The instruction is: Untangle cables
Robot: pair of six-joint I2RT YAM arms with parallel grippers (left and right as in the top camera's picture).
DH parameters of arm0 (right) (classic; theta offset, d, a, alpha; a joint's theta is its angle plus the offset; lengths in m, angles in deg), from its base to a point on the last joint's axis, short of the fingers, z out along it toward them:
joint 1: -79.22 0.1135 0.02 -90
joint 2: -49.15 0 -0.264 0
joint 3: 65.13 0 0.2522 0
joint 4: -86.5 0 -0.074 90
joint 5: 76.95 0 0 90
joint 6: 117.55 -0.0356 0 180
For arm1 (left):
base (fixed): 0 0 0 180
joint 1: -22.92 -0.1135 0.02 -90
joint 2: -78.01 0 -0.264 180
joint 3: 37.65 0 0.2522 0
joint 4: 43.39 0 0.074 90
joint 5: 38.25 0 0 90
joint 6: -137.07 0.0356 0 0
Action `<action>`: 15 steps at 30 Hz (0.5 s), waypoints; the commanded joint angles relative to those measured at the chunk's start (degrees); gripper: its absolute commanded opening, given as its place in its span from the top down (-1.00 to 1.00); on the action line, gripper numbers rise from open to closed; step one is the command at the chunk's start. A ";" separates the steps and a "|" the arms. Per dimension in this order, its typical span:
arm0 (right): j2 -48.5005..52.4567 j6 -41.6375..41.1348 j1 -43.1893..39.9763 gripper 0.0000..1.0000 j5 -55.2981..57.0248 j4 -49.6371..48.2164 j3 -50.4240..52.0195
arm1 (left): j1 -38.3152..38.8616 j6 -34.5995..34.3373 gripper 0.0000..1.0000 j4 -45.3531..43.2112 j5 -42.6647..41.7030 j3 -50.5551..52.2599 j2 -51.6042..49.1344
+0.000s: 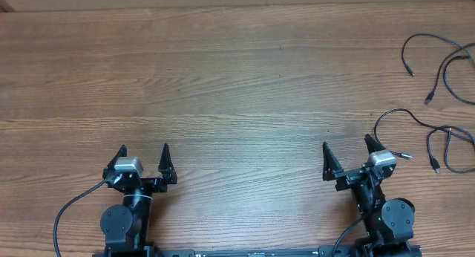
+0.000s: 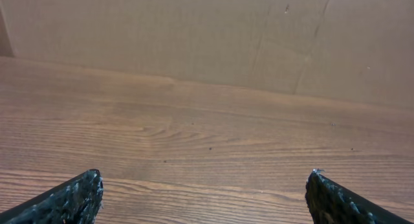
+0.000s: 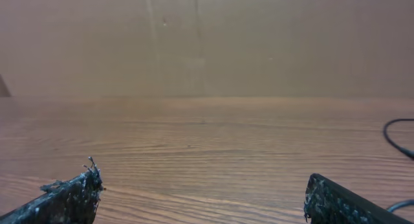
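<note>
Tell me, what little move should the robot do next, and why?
Probably the right pincer should reach rightward toward the cables. Both pincers are open and empty, and the cables lie far right on the table, much nearer it than the left pincer.

We see a wooden counter (image 1: 223, 86), brown, its grain running left to right in long plank-like bands, with a few small dark specks. Thin black cables (image 1: 393, 111) lie directly on it along its right side in loose curves. One cluster is toward the far right corner and another sits nearer the front. Their small plug ends (image 1: 436, 168) rest flat on the wood, apart from one another. Several loops run past the right edge of our overhead view.
</note>
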 commanded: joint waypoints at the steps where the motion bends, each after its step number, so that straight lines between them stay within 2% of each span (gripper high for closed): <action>1: -0.50 -0.42 -2.29 -1.00 1.62 -0.28 0.61 | -0.22 0.92 -0.98 0.28 0.44 0.20 0.50; 15: -0.52 -0.85 -10.75 -1.00 1.57 -0.28 0.61 | -0.22 0.94 -0.99 0.28 0.44 0.20 0.50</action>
